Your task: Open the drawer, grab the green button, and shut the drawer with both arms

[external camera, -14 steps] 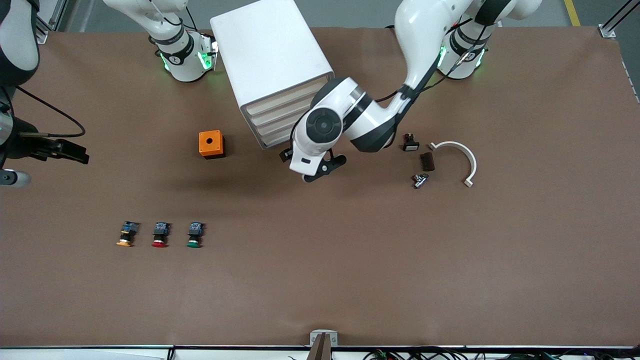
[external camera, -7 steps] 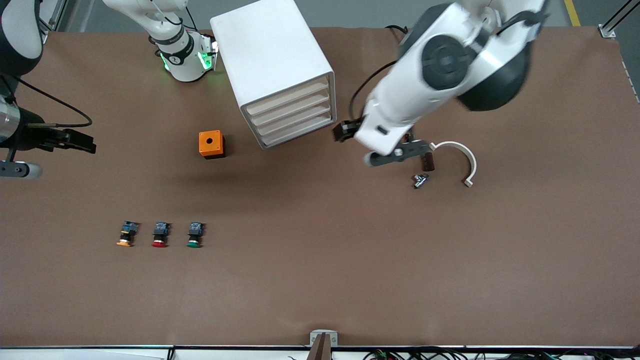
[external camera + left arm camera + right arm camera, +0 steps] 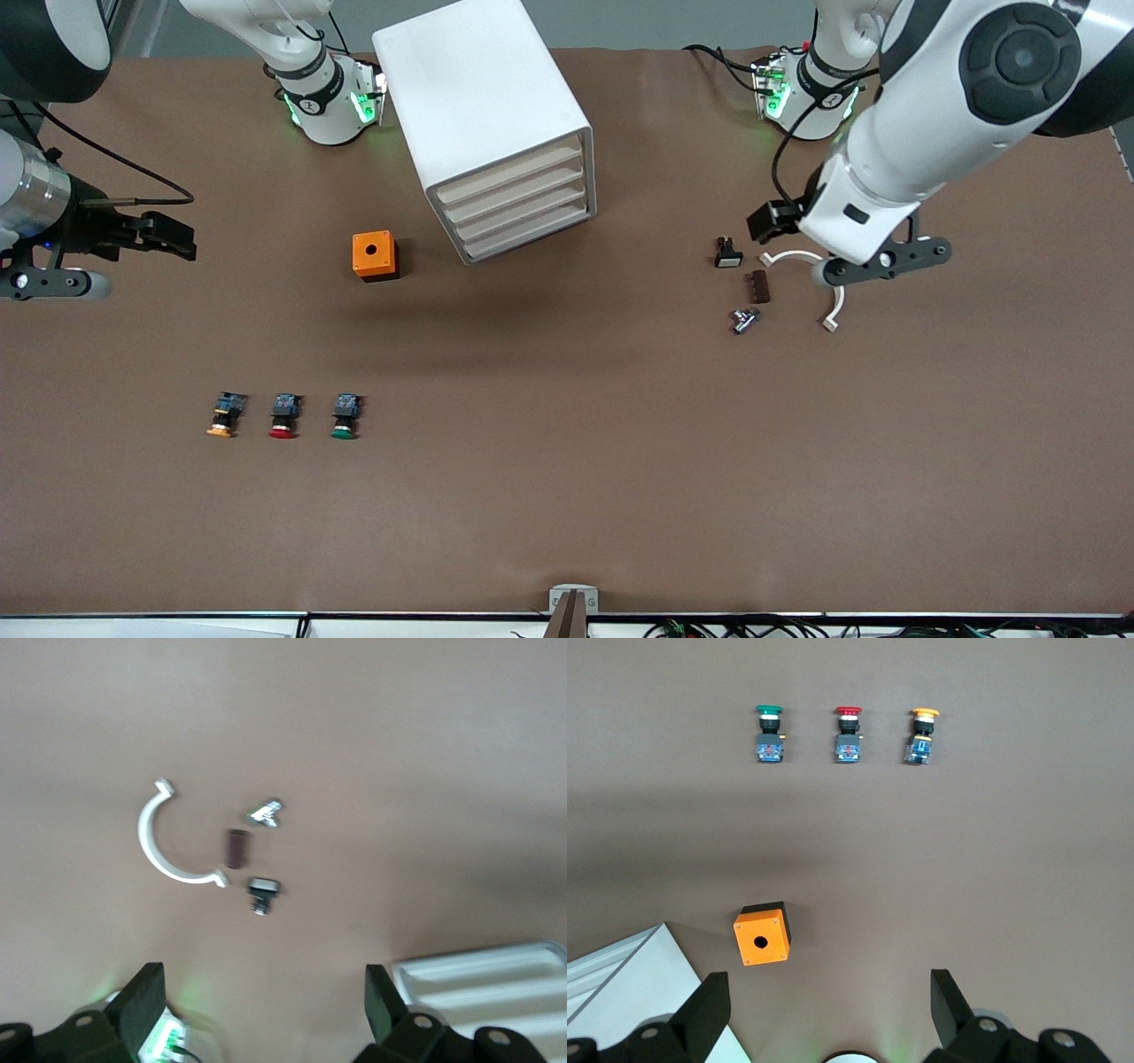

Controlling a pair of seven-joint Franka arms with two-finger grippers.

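Front view, green button (image 3: 344, 417) on table, well apart from both arms' spread, empty fingers (image 3: 142, 1005).

Brown table top, wide and matte, filling my front view.

I see the table (image 3: 567, 496) covered in a plain brown sheet with soft shadows in the middle. Along its farthest edge a strip of grey floor (image 3: 638, 22) shows, with a metal frame post (image 3: 1085, 40) at the corner. At the nearest edge sit a small grey bracket (image 3: 573, 600) and loose cables (image 3: 753, 629).
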